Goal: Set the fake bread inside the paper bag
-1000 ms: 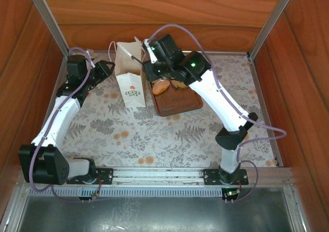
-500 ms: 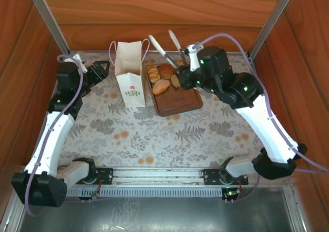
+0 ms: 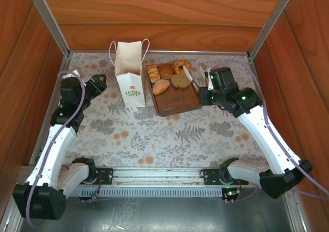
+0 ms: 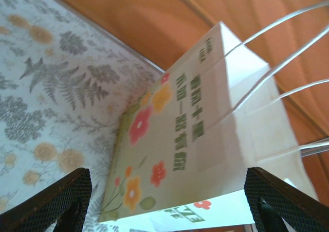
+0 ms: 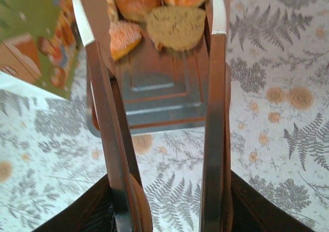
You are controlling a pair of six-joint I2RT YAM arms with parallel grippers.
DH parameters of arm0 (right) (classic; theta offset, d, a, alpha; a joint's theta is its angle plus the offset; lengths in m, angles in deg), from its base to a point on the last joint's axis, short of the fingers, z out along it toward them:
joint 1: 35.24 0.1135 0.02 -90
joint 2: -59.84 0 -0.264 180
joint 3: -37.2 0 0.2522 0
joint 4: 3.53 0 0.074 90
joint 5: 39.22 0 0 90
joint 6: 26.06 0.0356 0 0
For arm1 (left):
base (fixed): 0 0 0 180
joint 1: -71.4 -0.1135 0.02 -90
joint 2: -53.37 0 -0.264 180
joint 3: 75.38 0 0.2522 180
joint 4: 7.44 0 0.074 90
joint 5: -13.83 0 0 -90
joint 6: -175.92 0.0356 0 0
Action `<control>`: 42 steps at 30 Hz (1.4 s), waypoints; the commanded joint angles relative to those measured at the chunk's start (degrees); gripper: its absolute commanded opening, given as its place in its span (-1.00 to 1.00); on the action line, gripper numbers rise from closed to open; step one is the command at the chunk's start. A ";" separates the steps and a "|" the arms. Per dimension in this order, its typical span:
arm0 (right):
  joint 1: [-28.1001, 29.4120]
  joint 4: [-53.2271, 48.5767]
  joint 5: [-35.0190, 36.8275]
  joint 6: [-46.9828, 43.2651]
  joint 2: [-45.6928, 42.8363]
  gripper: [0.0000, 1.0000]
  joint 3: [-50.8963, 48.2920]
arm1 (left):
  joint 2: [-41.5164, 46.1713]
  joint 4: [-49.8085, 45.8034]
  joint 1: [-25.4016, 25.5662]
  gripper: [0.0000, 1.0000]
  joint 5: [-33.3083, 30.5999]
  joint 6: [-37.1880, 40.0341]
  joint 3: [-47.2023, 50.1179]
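The paper bag (image 3: 129, 77) stands upright at the back left; its flowered side (image 4: 205, 129) faces my left wrist. My left gripper (image 3: 100, 80) sits just left of the bag, open, with nothing held between its fingers (image 4: 169, 188). The fake bread (image 3: 167, 76), several pastries, lies at the far end of the brown tray (image 3: 180, 101). My right gripper (image 3: 208, 88) is right of the tray, shut on a pair of tongs (image 3: 187, 76). The tong arms (image 5: 215, 113) reach over the tray (image 5: 159, 98), their tips spread on either side of the bread (image 5: 175, 26), gripping none.
Wooden walls and metal posts close in the flowered tablecloth (image 3: 169, 134) at the back and on both sides. The near half of the tray is bare. The rail with both arm bases (image 3: 159, 176) runs along the front edge.
My right arm swung from just right of the bag back to the right of the tray, tongs still in hand. My left gripper opened and drew away to the left of the bag.
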 commanded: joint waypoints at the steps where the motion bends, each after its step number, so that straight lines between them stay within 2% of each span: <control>1: -0.35 6.77 -1.29 -9.48 0.53 0.00 -3.02 | -0.44 -0.37 -0.47 0.65 -0.95 -0.80 0.38; 10: 0.46 18.62 1.29 -35.51 4.60 0.01 -11.31 | -1.18 0.14 -0.48 0.66 -0.10 -0.71 0.84; 16: 4.62 23.35 10.99 -52.91 10.27 0.03 -13.21 | -1.50 0.23 -0.57 0.66 -0.20 -0.28 1.15; 19: 6.31 24.36 16.81 -59.58 13.90 0.04 -12.71 | -1.60 0.27 -0.79 0.67 -0.22 -0.09 1.11; 22: 7.55 25.97 19.60 -64.48 16.56 0.04 -11.65 | -1.70 0.23 -0.92 0.67 -0.20 0.14 1.11; 30: 9.42 31.69 25.76 -72.30 22.60 0.06 -8.98 | -2.31 0.32 -1.48 0.68 -0.06 0.65 1.24; 42: 9.51 34.93 25.06 -74.00 30.02 0.06 -4.62 | -3.50 0.66 -2.36 0.68 0.41 0.71 1.03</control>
